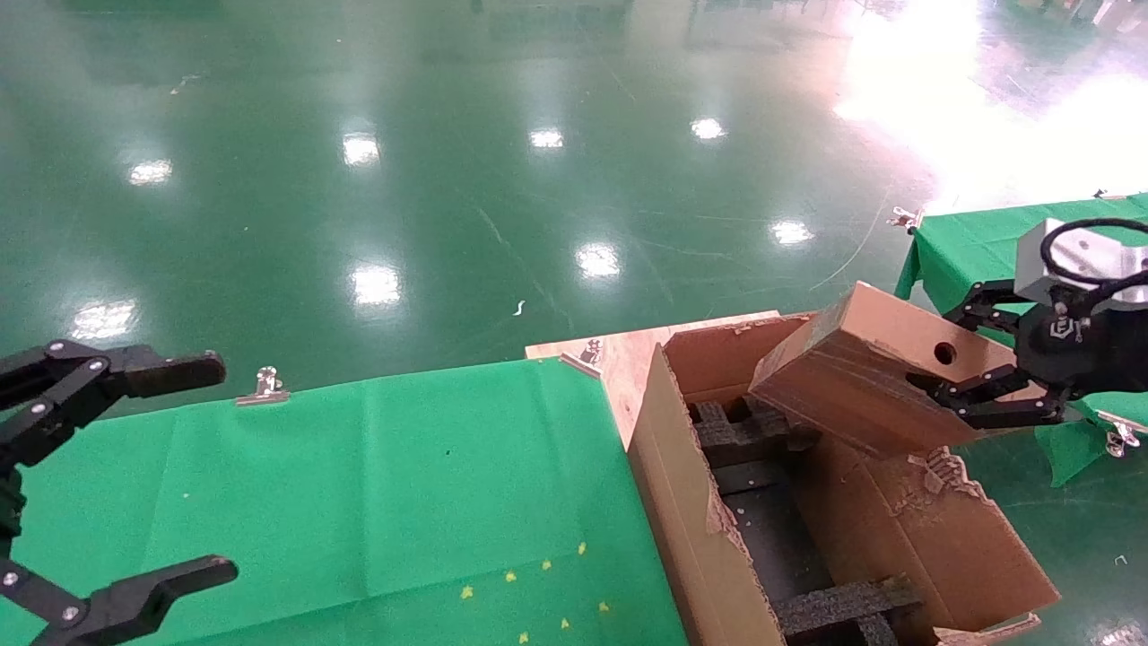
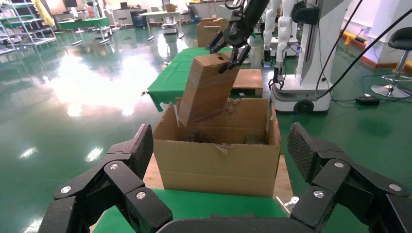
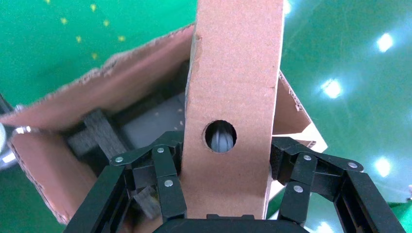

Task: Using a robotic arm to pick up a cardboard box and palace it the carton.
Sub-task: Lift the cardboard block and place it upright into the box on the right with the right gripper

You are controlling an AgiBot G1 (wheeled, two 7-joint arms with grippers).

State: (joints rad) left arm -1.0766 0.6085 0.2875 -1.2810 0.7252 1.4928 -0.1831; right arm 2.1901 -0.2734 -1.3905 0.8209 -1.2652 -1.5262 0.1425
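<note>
1. The cardboard box (image 1: 852, 377) hangs tilted over the open carton (image 1: 691, 520), its long axis sloping down into the opening, lower end just above the black foam (image 1: 762, 431).
2. The right gripper (image 1: 973, 359) is clamped on the box's upper end, one finger on each broad face.
3. The box is brown, wrapped in shiny tape, with a round hole (image 1: 943, 353) in its narrow side.
4. The left gripper (image 1: 193, 467) hangs wide open and empty over the green tabletop (image 1: 377, 484).
</note>
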